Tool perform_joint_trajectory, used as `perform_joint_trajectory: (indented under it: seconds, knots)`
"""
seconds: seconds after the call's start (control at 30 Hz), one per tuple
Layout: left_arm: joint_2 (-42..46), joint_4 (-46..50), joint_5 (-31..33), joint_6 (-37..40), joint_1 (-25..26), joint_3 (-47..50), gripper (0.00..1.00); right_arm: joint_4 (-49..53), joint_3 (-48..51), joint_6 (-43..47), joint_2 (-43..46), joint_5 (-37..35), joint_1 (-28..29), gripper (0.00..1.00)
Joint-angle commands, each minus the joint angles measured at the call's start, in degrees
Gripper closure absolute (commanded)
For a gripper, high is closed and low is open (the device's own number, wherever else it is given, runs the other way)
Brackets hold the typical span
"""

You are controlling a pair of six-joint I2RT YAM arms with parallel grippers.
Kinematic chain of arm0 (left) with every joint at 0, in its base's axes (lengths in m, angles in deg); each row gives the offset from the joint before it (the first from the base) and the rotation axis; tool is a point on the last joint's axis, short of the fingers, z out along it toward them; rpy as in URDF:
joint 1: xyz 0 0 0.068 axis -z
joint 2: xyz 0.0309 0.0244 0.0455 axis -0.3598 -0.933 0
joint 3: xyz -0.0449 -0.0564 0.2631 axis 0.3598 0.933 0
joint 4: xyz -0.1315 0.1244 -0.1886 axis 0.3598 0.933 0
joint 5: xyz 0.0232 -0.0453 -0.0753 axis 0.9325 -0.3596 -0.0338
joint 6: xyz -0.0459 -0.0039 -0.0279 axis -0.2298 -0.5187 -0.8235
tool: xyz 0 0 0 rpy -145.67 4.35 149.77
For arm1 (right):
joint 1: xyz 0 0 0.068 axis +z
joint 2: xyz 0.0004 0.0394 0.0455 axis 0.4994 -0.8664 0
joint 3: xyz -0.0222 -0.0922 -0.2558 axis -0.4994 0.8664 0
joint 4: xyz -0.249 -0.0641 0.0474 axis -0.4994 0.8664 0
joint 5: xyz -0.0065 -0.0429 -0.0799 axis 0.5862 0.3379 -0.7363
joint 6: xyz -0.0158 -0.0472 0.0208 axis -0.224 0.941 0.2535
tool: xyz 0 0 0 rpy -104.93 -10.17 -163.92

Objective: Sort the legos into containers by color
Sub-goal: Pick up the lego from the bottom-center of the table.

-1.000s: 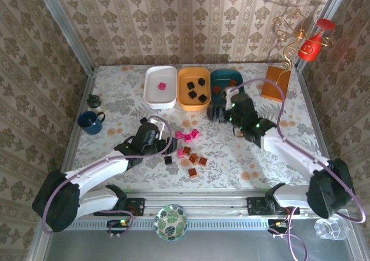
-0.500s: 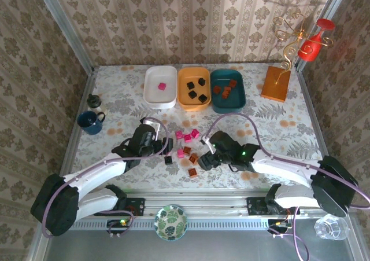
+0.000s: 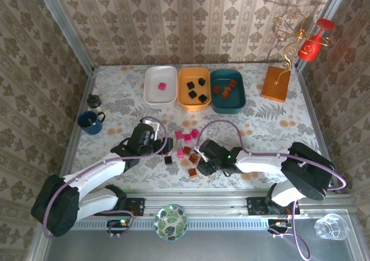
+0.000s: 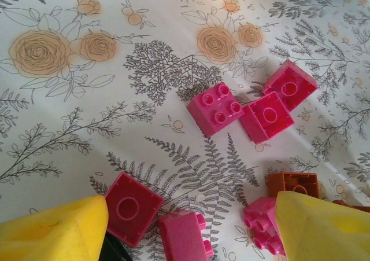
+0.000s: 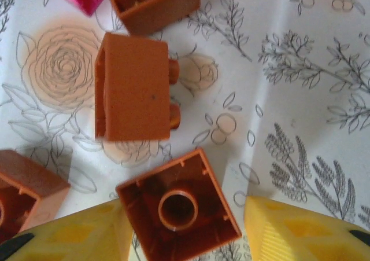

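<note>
The right gripper (image 3: 199, 164) has swung away from the teal tray (image 3: 228, 106) at the upper middle of the overhead frame and come down on the loose pile at lower centre. That leaves the tray's brown-orange legos (image 3: 225, 89) uncovered, so one delivery looks finished and the next pick is starting. In the right wrist view its yellow fingers (image 5: 300, 235) stand apart on either side of an upturned brown-orange lego (image 5: 178, 209) at the bottom centre, hollow side up, with a gap on the right and nothing yet clamped. The left gripper (image 3: 163, 148) has barely shifted. Its jaws are spread low over the pink legos (image 4: 215, 109) on the floral table (image 4: 69, 116), holding none. Most of the pile is unsorted.
</note>
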Motion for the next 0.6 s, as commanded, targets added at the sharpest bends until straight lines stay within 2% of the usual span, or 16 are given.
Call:
perform_joint_trajectory:
  seconds: [0.0,0.27,0.37,0.57]
  knots:
    - [1.3,0.7,-1.2,-0.8,-0.5,-1.0,0.23,-1.7,-1.5,1.1,-2.0,-1.6,-0.5,0.49]
    - [0.5,0.2,-1.5,-0.8,-0.6,-1.1,0.23,-4.3,-2.3,0.1,-1.2,-1.8,-4.0,0.63]
    - [0.4,0.2,-1.5,-0.8,-0.6,-1.1,0.23,-5.8,-2.8,-1.6,1.8,0.1,-8.6,0.66]
    - [1.1,0.3,-1.4,-1.0,-0.7,-0.6,0.23,-10.9,-6.7,-7.9,8.1,4.9,-22.1,0.67]
